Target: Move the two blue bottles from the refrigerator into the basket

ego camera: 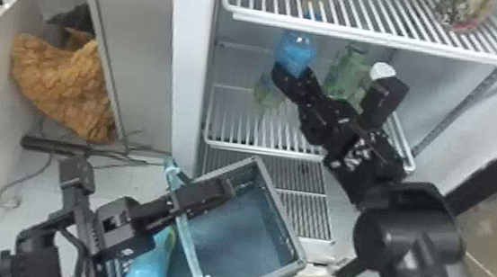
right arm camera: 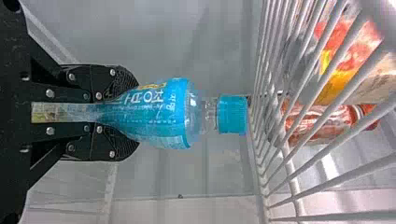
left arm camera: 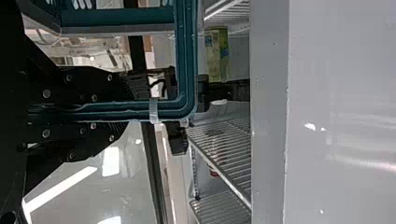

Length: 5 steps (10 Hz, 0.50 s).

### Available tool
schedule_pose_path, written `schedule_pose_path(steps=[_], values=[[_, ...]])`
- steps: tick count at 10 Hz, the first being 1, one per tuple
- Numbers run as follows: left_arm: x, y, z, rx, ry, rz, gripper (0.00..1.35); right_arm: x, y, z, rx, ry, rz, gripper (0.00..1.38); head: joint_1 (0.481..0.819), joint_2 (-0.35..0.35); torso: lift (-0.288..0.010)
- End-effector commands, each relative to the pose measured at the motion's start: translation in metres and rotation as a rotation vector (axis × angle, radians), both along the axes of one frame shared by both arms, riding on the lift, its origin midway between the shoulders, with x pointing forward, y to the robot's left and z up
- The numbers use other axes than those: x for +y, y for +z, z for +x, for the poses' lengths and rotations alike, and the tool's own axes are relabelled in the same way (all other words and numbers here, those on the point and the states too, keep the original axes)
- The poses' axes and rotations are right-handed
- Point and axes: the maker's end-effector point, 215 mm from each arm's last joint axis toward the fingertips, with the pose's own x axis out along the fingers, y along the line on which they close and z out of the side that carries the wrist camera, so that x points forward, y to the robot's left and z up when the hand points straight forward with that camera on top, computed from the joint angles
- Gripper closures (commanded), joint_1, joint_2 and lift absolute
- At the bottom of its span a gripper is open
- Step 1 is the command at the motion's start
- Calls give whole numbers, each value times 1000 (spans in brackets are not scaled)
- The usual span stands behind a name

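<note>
So the floor [ego camera: 124, 186] is pale and the refrigerator [ego camera: 186, 64] stands open over it. Closest in, one blue bottle [ego camera: 147, 273] looks to be lying in the near part of the basket, partly under the left arm, though that arm hides a lot of it. The left tool [left arm camera: 140, 111] is clamped on the handle of the basket [ego camera: 279, 210], which sits tilted in front of the lower shelves. Further in, the right tool [right arm camera: 135, 113] has the second blue bottle [right arm camera: 163, 114] pinched round its narrow waist, cap up and just beneath the upper shelf [ego camera: 377, 43]. Farther along you get a green bottle [ego camera: 344, 73] beside it. IMO it all hangs on where that basket is: down, toward the robot and off to its left, with the right arm being the one on the job. The bottle's long axis runs roughly across the right fingers, so I'd draw it out toward the robot, keeping the cap off those wires, then lower it over the rim. Catching the shelf looks like the main risk.
</note>
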Motion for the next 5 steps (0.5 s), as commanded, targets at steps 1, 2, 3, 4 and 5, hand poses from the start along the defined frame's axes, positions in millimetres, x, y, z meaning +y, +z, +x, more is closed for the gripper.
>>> schedule_pose_path(steps=[1,2,3,4,5], values=[[1,0,0,1,1,0,1199,-3,5,-23,4,2,17,1274,695,-140,-220],[1,-1,-1,4,1,0,1199,-1,13,-38,-1,17,36,1274,695,-144,-220],[1,-2,-1,6,3,1,1199,4,24,-51,-11,37,57,1273,695,-146,-220],[1,-3,-2,8,3,0,1197,9,33,-64,-16,59,71,1274,695,-146,-220],[1,-3,-2,8,3,0,1199,18,39,-79,-7,92,85,1273,695,-142,-220]])
